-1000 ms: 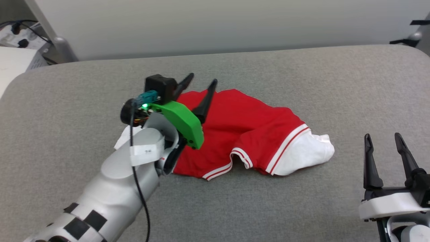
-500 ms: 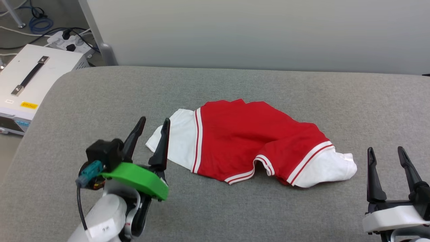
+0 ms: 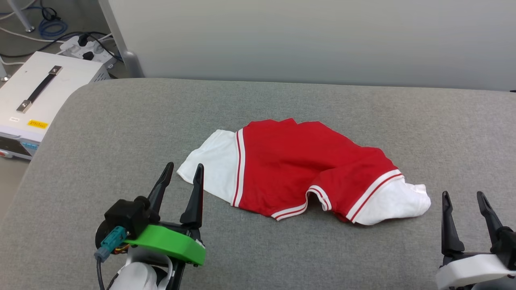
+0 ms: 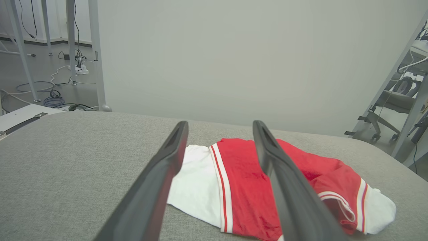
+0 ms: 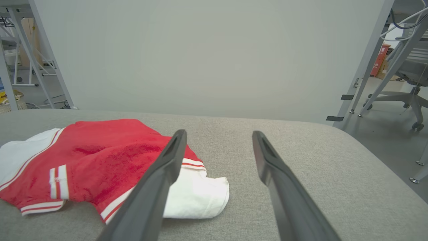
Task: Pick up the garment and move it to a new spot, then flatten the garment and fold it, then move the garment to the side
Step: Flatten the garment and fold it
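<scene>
The garment [image 3: 298, 169], a red T-shirt with white sleeves and striped trim, lies rumpled and roughly folded in the middle of the grey table [image 3: 121, 121]. My left gripper [image 3: 183, 170] stands open at the lower left, its fingertips just short of the garment's left white sleeve, holding nothing. At the lower right my right gripper [image 3: 462, 196] is open and empty, a little to the right of the other white sleeve. In the left wrist view the garment [image 4: 240, 180] lies beyond the open fingers [image 4: 160, 174]. The right wrist view has the garment [image 5: 97, 157] to the left of its fingers [image 5: 277, 174].
A white equipment box [image 3: 36, 96] with a handle sits on the floor off the table's left edge, with cables and a power strip [image 3: 80, 42] behind it. A pale wall panel [image 3: 306, 40] runs along the table's far edge. An office chair [image 5: 408, 83] stands at the right.
My left gripper has drawn back from above the garment to the lower left, uncovering the left white sleeve. The head camera shifted, so the whole scene sits differently. The right gripper stays open.
</scene>
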You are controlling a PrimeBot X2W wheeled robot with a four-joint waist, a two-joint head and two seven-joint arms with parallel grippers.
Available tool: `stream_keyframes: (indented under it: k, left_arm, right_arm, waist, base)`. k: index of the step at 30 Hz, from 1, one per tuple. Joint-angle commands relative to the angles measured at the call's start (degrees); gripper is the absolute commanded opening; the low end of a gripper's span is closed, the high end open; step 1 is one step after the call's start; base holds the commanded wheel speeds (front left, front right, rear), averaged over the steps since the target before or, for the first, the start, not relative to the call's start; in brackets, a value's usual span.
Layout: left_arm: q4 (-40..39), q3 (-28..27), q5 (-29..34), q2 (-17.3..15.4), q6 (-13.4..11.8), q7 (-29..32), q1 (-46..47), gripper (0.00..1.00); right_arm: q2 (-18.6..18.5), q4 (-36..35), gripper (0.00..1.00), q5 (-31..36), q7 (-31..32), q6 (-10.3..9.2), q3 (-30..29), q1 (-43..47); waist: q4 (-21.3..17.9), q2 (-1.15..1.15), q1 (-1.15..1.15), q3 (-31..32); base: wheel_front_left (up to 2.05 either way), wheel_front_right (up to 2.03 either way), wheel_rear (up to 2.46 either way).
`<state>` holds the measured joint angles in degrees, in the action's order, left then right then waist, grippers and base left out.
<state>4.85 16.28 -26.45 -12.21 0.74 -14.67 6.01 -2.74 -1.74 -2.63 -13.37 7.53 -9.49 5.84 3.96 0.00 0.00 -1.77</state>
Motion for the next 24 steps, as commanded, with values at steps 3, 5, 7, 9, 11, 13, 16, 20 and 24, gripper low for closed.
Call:
stream_keyframes:
  k: [3, 5, 7, 9, 11, 13, 16, 20, 24]
  left_arm:
    - [0.31, -1.06, 1.57, 1.06, 1.29, -0.32, -0.09, 1.00]
    - [0.71, -1.61, 2.21, 1.43, 1.75, -0.32, -0.02, 1.00]
    - [1.19, -2.10, 2.75, 1.90, 2.14, -0.32, -0.03, 1.00]
    - [1.40, -2.53, 3.13, 2.40, 2.50, -0.32, 0.11, 1.00]
    - [1.64, -2.94, 3.62, 2.99, 3.01, -0.32, 0.47, 1.00]
    - [2.03, -3.16, 4.03, 3.44, 3.42, -0.32, 0.94, 1.00]
    - [2.18, -3.60, 4.63, 4.02, 4.01, -0.32, 2.16, 1.00]
    - [2.38, -4.54, 5.26, 4.50, 4.58, -0.32, 3.32, 1.00]
    - [2.58, -5.13, 5.85, 5.05, 5.12, -0.32, 4.03, 1.00]
  right_arm:
    - [-1.11, 1.40, 1.00, 1.58, 6.80, -0.04, 0.06, -0.60]
    - [-2.28, 2.25, 1.00, 1.91, 12.24, -0.04, 0.43, -2.21]
    - [-3.17, 3.01, 1.00, 0.62, 19.31, -0.04, 0.42, -4.03]
    - [-4.04, 3.09, 1.00, -0.78, 25.84, -0.04, 0.22, -5.82]
    - [-5.24, 3.36, 1.00, -2.89, 34.24, -0.04, 0.13, -8.01]
    - [-6.17, 3.33, 1.00, -4.35, 40.33, -0.04, -0.90, -10.58]
    - [-7.58, 3.84, 1.00, -5.12, 49.48, -0.04, -1.74, -13.71]
    - [-8.36, 4.54, 1.00, -5.33, 56.08, -0.04, -2.79, -17.36]
    - [-8.42, 6.34, 1.00, -5.35, 58.53, -0.04, -3.27, -19.60]
  waist:
    - [0.44, 0.00, 0.00, -1.00]
    - [0.66, 0.00, 0.00, -1.76]
    - [0.96, 0.00, 0.00, -2.57]
    - [1.33, 0.00, 0.00, -3.60]
    - [1.95, 0.00, 0.00, -4.94]
    - [2.59, 0.00, 0.00, -6.34]
    - [3.78, 0.00, 0.00, -8.43]
    - [5.15, 0.00, 0.00, -10.54]
    - [6.29, 0.00, 0.00, -12.11]
  base:
    - [0.00, 0.00, 0.00]
    - [0.00, 0.00, 0.00]
    - [0.00, 0.00, 0.00]
    - [0.00, 0.00, 0.00]
    - [0.00, 0.00, 0.00]
    - [0.00, 0.00, 0.00]
    - [0.00, 0.00, 0.00]
    - [0.00, 0.00, 0.00]
    - [0.00, 0.00, 0.00]
